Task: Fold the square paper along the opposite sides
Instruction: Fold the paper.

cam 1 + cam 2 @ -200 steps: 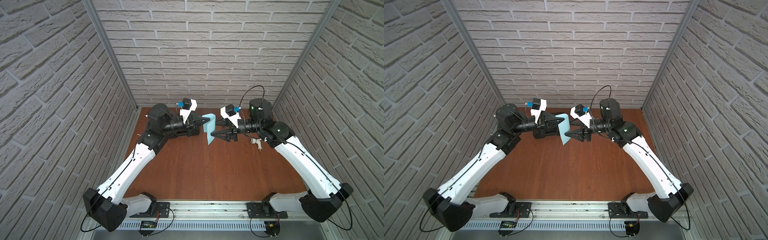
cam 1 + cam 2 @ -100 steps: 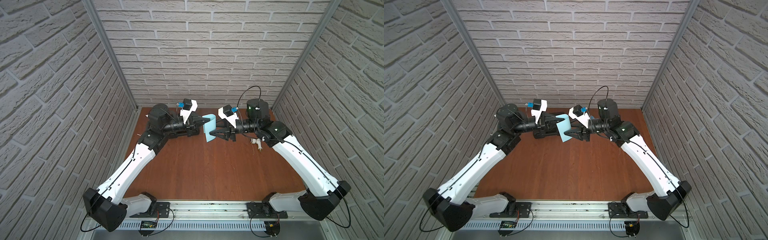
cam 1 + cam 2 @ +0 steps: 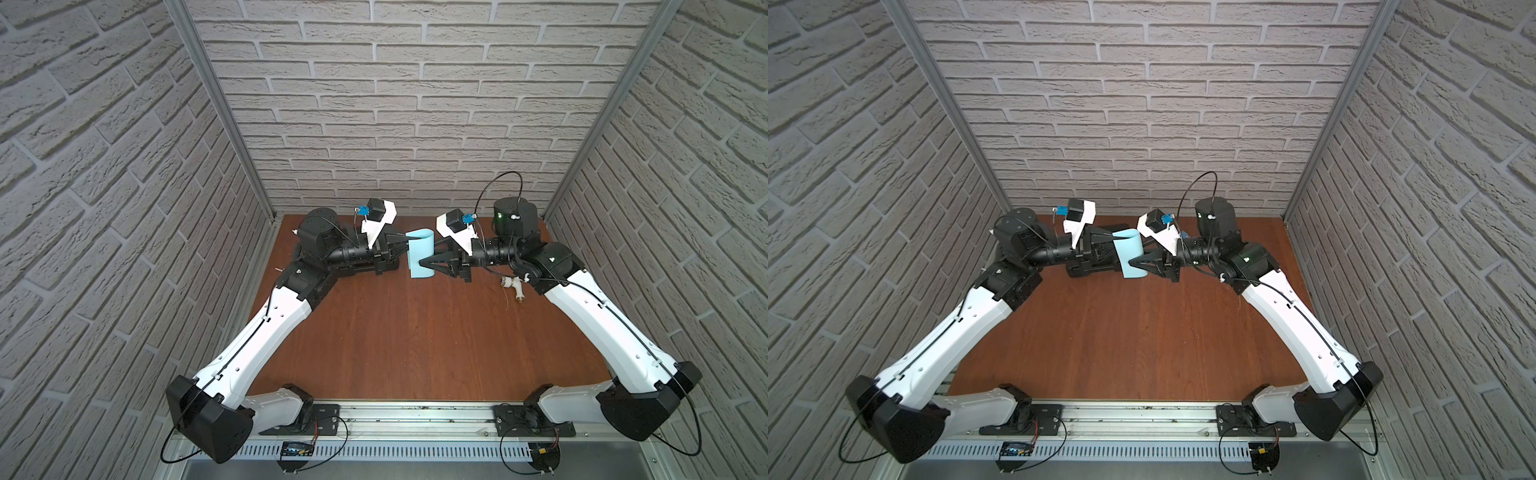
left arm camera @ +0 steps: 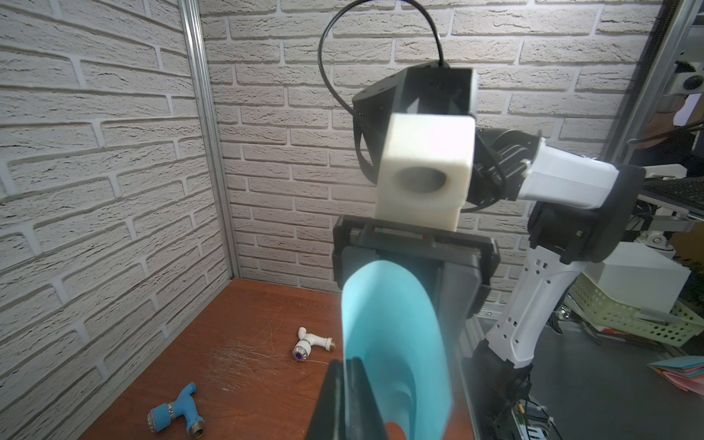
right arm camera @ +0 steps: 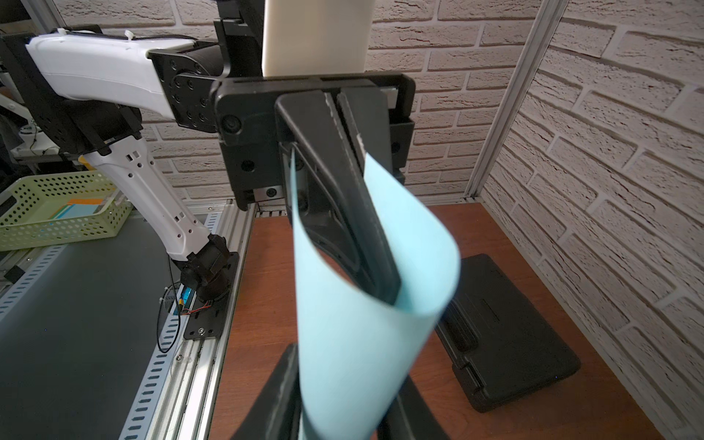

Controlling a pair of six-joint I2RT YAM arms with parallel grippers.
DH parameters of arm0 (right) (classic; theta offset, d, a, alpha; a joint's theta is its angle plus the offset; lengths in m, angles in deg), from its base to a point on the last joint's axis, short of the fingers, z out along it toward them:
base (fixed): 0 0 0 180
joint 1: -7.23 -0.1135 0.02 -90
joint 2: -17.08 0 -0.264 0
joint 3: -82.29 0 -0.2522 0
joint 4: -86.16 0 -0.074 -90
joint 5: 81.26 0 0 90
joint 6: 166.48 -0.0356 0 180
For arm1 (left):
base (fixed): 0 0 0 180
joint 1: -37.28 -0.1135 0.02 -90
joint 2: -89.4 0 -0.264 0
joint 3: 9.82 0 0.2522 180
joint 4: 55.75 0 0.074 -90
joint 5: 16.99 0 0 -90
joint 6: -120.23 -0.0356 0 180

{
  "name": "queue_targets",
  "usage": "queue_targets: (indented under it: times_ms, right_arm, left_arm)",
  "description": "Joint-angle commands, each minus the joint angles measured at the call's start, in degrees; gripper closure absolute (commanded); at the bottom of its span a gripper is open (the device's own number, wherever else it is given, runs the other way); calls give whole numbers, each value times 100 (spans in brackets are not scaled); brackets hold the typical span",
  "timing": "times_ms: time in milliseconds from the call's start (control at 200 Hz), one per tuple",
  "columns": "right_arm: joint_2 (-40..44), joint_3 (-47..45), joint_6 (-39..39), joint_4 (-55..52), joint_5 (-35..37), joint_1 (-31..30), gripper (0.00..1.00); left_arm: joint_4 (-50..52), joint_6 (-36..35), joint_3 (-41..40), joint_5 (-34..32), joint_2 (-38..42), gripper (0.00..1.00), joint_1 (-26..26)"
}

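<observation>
Status: the square paper (image 3: 420,254) was off the table (image 3: 395,340), held upright in the air at the back middle, right between the two grippers. We saw it curled into a loose, rounded U-shaped loop. In both top views its curled edge showed at the end toward the back wall.

The left gripper (image 4: 348,384) was fully closed on one side of the sheet, paper pinched between its jaws. In the right wrist view we saw its long black fingers (image 5: 335,190) pressed together and running inside the loop, with the sheet coming out from between them.

The right gripper (image 5: 343,413) was partway open, one finger on each side of the loop. We read one finger as touching or almost touching the sheet, the other just beside it. We could not tell whether either pad pressed the paper, so we did not call it a grip. In both top views its tips met the sheet from the right arm's side, opposite the left gripper.

Rest of the table: a black case (image 5: 506,335) lay flat below the left gripper, near the back wall. A white tap fitting (image 3: 514,285) lay just beside the right arm's wrist. A blue tap fitting (image 4: 175,413) lay near a wall, well apart from the white one. A green perforated basket (image 5: 57,213) sat outside the cell.
</observation>
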Motion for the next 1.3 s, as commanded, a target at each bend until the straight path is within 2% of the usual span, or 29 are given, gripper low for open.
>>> queue_targets:
  times_ms: [0,610,675,825,1020,1165,1295]
  right_arm:
    - [50,34,18,206,-27,-42,67]
    - [-75,51,88,84,-47,-94,68]
    - [-94,69,88,74,-44,-106,70]
    - [-86,75,87,85,-25,-120,84]
    - [-31,61,70,118,-15,-124,83]
    - [38,44,35,170,-13,-125,77]
    - [96,22,18,224,-14,-126,75]
  left_arm:
    - [-82,-78,101,15,70,100,25]
    - [-112,-86,145,24,52,100,22]
    - [-105,-88,147,33,52,100,26]
    - [-107,-96,120,32,60,100,27]
    - [-103,-103,121,29,64,100,20]
    - [-102,-118,78,15,59,100,27]
    - [-134,-104,25,7,64,100,25]
